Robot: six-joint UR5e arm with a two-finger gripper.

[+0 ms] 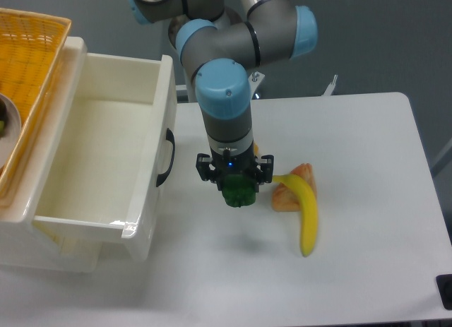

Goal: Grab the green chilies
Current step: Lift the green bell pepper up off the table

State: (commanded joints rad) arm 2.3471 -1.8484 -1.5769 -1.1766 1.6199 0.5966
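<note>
1. Gripper (238,193) clamped on green chilies (239,193), mid-frame, above table (367,143), left of banana (305,212).
2. Lift step; pick looks nearly done.
3. Next: keep grip firm, raise clear.

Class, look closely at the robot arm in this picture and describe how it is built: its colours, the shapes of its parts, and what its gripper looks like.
The arm is made of thick grey cylindrical segments, with round light-blue caps on the joints and thin black rings where sections meet. A shiny silver tube runs up out of the frame. The gripper is a small black two-finger unit with a tiny blue light on its body. No loose cables are visible.
</note>
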